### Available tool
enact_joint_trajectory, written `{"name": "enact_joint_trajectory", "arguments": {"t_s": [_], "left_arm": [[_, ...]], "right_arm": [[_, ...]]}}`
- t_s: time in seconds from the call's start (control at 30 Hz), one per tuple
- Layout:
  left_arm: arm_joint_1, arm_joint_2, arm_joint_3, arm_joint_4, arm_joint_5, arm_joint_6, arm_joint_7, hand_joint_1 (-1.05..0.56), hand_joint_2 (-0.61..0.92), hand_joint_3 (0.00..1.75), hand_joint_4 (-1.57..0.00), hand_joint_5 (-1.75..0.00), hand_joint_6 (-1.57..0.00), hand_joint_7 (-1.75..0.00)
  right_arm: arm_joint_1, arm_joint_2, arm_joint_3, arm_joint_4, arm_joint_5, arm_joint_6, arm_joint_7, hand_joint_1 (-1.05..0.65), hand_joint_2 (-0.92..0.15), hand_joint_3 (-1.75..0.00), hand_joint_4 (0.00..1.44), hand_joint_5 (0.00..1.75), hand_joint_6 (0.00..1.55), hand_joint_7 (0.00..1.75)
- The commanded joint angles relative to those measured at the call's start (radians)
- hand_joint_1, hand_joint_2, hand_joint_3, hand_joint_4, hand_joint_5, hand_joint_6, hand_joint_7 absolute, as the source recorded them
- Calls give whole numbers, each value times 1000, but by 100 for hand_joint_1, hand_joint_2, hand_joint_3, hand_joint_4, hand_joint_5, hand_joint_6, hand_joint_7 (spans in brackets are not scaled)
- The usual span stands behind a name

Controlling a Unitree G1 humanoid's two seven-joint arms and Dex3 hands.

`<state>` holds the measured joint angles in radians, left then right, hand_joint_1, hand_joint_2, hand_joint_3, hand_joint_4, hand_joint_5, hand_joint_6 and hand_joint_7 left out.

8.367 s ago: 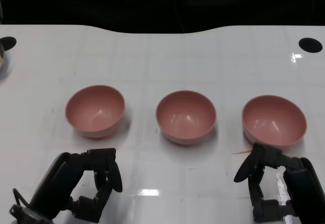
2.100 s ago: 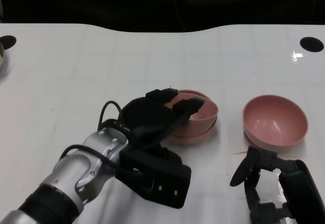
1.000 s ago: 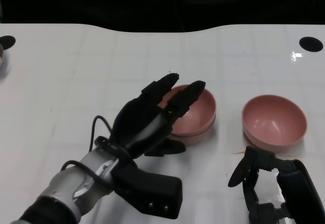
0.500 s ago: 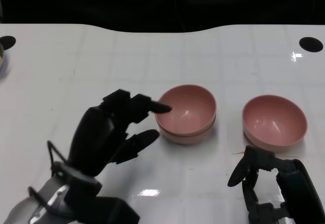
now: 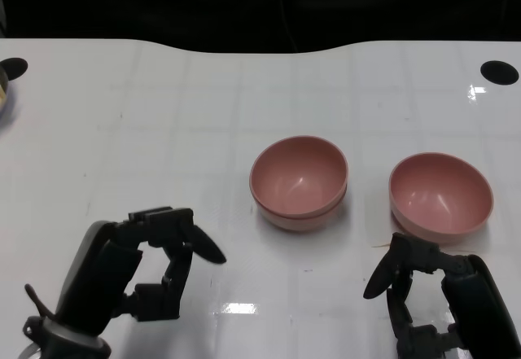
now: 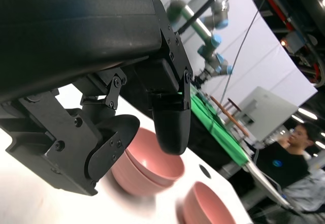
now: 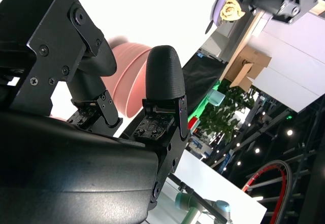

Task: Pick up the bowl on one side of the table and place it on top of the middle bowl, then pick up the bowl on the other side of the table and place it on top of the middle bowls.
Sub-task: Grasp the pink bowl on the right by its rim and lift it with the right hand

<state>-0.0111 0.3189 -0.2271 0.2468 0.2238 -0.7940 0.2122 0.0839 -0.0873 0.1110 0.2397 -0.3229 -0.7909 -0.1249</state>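
White table (image 5: 244,90) carries everything. Left hand (image 5: 134,273) sits at its near left edge, fingers apart and holding nothing. Right hand (image 5: 427,298) sits at the near right, fingers nearly shut and empty, just short of the right bowl (image 5: 440,195). At the middle stands the stack (image 5: 299,182), one pink bowl nested in another.

head overhead, wrists low, bowls (image 5: 299,181) shared

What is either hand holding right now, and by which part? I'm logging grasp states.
Nothing is held. The left hand and right hand are both free of the bowls; the stacked bowls and the right bowl sit untouched.
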Motion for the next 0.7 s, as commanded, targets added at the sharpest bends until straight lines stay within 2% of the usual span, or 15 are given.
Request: {"name": "enact_joint_trajectory", "arguments": {"t_s": [0.03, 0.17, 0.33, 0.37, 0.43, 0.5, 0.6, 0.63, 0.7], "left_arm": [[26, 14, 27, -20, -68, 19, -91, 0, 23, 161, -95, -161, -95, -139], [20, -11, 45, 29, -122, 10, -169, 0, 21, 164, -96, -161, -91, -147], [-4, -36, 67, 126, -127, -22, -220, 6, 21, 165, -96, -170, -89, -153], [-11, -40, 71, 144, -126, -31, -226, 5, 20, 166, -96, -172, -89, -153], [-20, -49, 79, 167, -127, -44, -240, 5, 20, 167, -96, -174, -89, -155], [-27, -57, 86, 186, -135, -53, -258, 4, 20, 167, -96, -174, -89, -155], [-36, -62, 96, 210, -134, -75, -279, 4, 20, 167, -96, -175, -89, -155], [-38, -64, 98, 216, -137, -81, -286, 4, 20, 166, -96, -175, -89, -156], [-40, -69, 103, 224, -141, -88, -297, 5, 20, 166, -96, -175, -89, -156]], "right_arm": [[3, -13, -8, -9, 15, -5, 0, 17, -11, -169, 88, 172, 85, 137], [5, -13, -10, -5, 21, -7, 0, 18, -11, -170, 88, 172, 85, 137], [1, -7, -31, -2, -1, -21, -38, 18, -16, -165, 84, 163, 83, 131], [0, -7, -35, -4, -3, -20, -45, 13, -26, -150, 81, 160, 80, 123], [-10, -8, -44, -7, 0, -20, -52, 11, -37, -135, 72, 153, 75, 114], [-12, -11, -52, -21, 1, 19, -50, 11, -39, -129, 61, 143, 64, 107], [-1, -27, -63, -82, -52, 122, -49, 1, -46, -109, 48, 125, 47, 89], [0, -31, -65, -98, -64, 141, -48, -1, -50, -94, 39, 116, 40, 81], [3, -34, -71, -130, -87, 186, -54, -4, -60, -72, 24, 110, 30, 71]]}}
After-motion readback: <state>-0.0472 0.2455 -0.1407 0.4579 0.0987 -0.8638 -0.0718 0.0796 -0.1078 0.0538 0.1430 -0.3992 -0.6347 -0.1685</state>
